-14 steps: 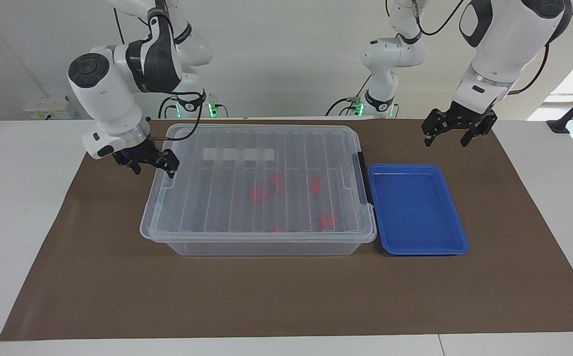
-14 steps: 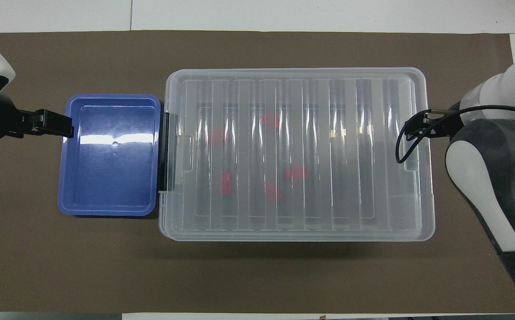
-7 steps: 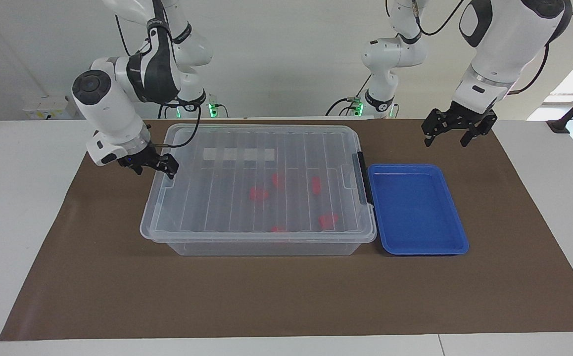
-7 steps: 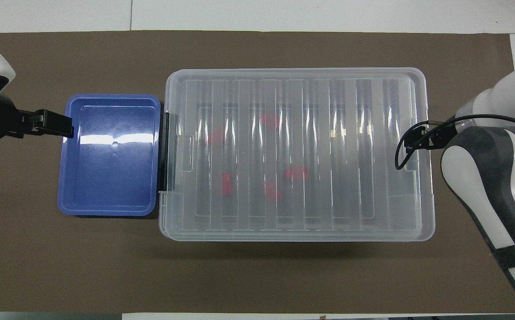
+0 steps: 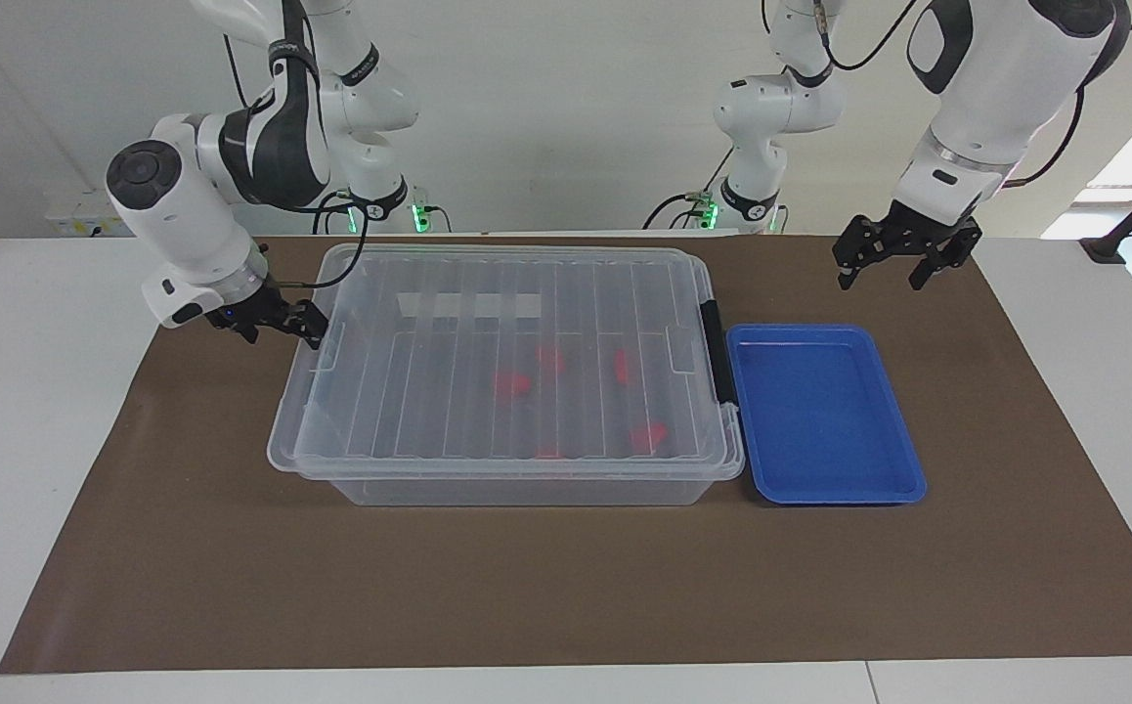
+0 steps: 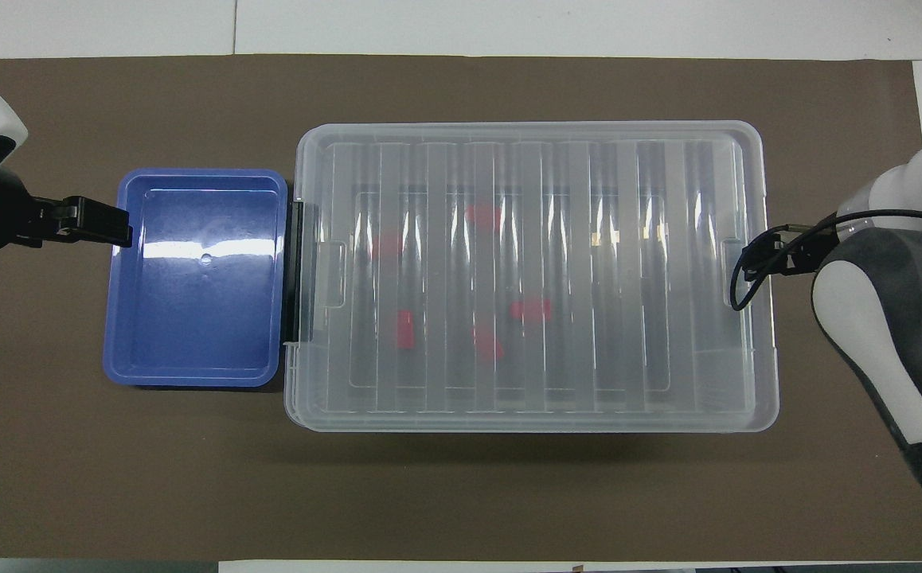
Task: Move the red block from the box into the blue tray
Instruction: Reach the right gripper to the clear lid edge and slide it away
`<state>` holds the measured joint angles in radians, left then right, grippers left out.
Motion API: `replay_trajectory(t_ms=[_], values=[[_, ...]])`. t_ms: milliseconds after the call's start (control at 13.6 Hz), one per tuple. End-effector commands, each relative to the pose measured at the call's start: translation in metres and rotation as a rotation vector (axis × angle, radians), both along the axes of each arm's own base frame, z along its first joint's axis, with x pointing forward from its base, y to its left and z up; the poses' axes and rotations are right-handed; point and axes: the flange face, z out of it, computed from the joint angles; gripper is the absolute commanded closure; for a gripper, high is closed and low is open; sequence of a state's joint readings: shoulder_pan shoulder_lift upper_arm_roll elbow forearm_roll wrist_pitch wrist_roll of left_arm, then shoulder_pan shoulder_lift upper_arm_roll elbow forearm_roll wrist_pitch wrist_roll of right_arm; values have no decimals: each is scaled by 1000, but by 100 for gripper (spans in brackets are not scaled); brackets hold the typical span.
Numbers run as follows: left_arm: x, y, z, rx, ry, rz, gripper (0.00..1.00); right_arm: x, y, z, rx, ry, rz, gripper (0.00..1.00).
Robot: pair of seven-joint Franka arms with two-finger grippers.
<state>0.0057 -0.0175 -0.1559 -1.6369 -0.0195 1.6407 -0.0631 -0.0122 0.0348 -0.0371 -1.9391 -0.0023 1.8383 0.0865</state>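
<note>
The box (image 5: 517,484) is a clear bin with its ribbed lid (image 5: 449,293) on and a black latch (image 5: 715,352) toward the left arm's end. Several red pieces show blurred through the lid; one small oblong red block (image 5: 622,364) (image 6: 405,329) lies toward the latch end. The blue tray (image 5: 820,416) (image 6: 194,374) lies empty beside the latch end. My right gripper (image 5: 281,334) is open, at the lid's rim at the right arm's end, one finger against it. My left gripper (image 5: 881,277) (image 6: 111,231) is open in the air over the tray's outer rim.
A brown mat (image 5: 566,587) covers the table under the box and tray. White table surface (image 5: 28,391) lies around it. In the overhead view the right arm's body (image 6: 883,318) shows beside the box.
My right gripper has moved outward toward the right arm's end of the table. The lid's rim there has shifted slightly the same way. The left arm has not moved.
</note>
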Motion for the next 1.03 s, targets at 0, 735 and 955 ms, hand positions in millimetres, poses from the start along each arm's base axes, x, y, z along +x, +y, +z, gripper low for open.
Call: replay_trajectory(t_ms=[0,735,955], values=[[-11,5,0,-9,9,5,0,-8,-19,-1,10,-33,28,0],[-20,-51,-9,-23,-83,-46,0,-13,-85,0,17,-45,127,0],[-28,-87,-27,-33,-87,-32,0,-16,-104,0,19,-51,154,0]])
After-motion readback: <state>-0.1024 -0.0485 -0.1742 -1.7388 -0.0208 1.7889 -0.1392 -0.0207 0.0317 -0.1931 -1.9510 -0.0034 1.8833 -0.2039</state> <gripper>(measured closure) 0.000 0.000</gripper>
